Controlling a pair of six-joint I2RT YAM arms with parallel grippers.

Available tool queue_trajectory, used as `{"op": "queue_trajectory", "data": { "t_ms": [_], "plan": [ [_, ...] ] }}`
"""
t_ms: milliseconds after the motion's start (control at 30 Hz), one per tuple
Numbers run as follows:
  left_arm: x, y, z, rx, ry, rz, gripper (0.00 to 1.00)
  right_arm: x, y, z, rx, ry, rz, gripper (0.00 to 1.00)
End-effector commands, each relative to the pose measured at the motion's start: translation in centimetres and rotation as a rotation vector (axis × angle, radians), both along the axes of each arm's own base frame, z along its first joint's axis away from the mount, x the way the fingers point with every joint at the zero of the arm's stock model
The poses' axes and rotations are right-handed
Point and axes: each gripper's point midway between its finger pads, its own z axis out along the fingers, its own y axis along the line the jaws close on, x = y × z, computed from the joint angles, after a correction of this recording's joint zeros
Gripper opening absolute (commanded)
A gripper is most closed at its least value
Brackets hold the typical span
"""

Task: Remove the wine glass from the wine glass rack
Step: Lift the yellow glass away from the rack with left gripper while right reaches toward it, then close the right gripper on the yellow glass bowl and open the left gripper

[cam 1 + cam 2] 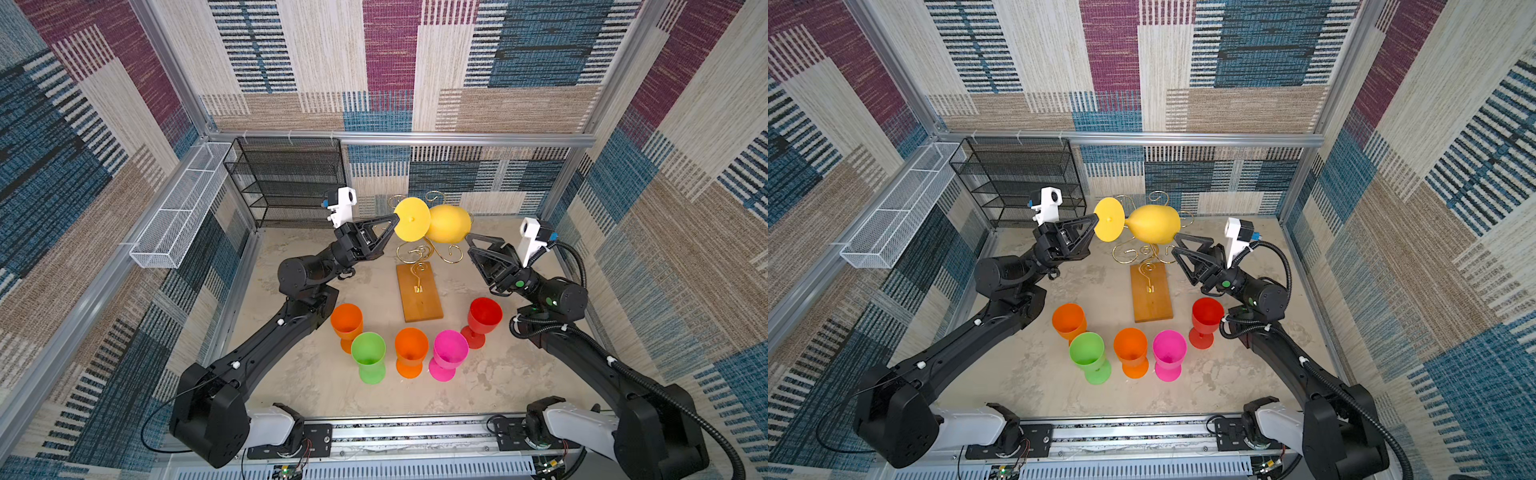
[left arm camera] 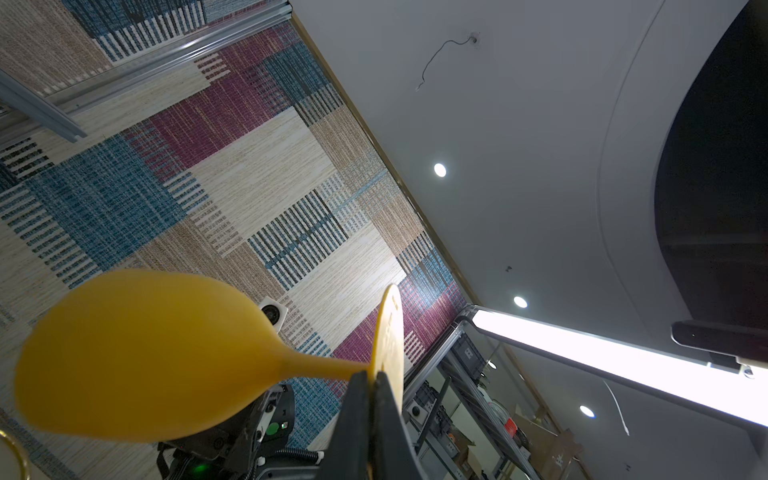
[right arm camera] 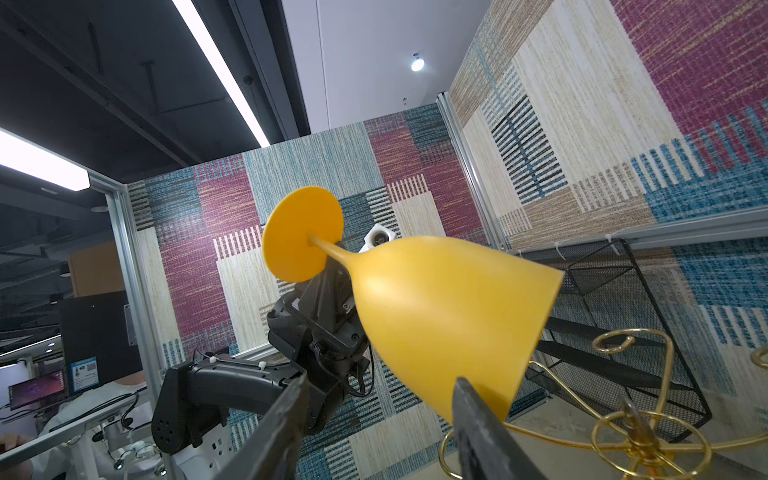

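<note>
One wine glass (image 1: 451, 224) lies sideways: my left gripper (image 1: 395, 219) pinches its foot, bowl pointing toward my half-spread, empty right gripper (image 1: 469, 243).

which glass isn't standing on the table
The yellow glass: it hangs sideways in the air, foot pinched in the left tool. The two orange, green, pink and red ones stand upright on the table.

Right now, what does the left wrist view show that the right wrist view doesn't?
Left wrist only: the left tool pinched shut on the foot of the yellow wine glass. Right wrist only: the right tool open near the bowl's rim, and the black mesh shelf. Both: the yellow wine glass, held sideways in the air.
</note>
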Motion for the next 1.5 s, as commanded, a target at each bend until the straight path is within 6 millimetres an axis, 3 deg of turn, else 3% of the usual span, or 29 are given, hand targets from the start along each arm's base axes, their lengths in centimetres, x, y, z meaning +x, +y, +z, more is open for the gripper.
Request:
{"op": "queue_trajectory", "data": {
  "t_ms": [0, 333, 633, 833, 1000, 1300, 1467],
  "plan": [
    [-1.0, 0.7, 1.3, -0.067, -0.036, -0.026, 0.00, -1.7, -0.1, 1.2, 0.012, -0.094, 0.037, 0.57],
    [-1.4, 0.4, 1.6, -0.060, -0.053, -0.027, 0.00, -1.4, -0.2, 1.0, 0.002, -0.081, 0.002, 0.57],
    [-2.6, 0.7, 2.4, 0.002, -0.107, 0.035, 0.00, -2.0, -1.7, 0.6, -0.031, -0.082, -0.128, 0.57],
    [-3.3, 1.2, 2.8, -0.023, -0.091, 0.019, 0.00, -1.7, -1.6, 1.1, -0.023, -0.094, -0.096, 0.59],
    [-3.8, 1.2, 2.3, -0.040, -0.069, -0.008, 0.00, -1.1, -1.3, 1.6, -0.006, -0.103, -0.055, 0.59],
    [-2.6, 0.7, 0.6, -0.069, -0.008, -0.039, 0.00, -1.1, -0.8, 1.9, 0.000, -0.110, 0.012, 0.59],
    [-2.3, 0.4, 0.5, -0.081, -0.004, -0.056, 0.00, -1.0, -0.7, 1.6, -0.003, -0.100, 0.023, 0.59]
  ]
}}
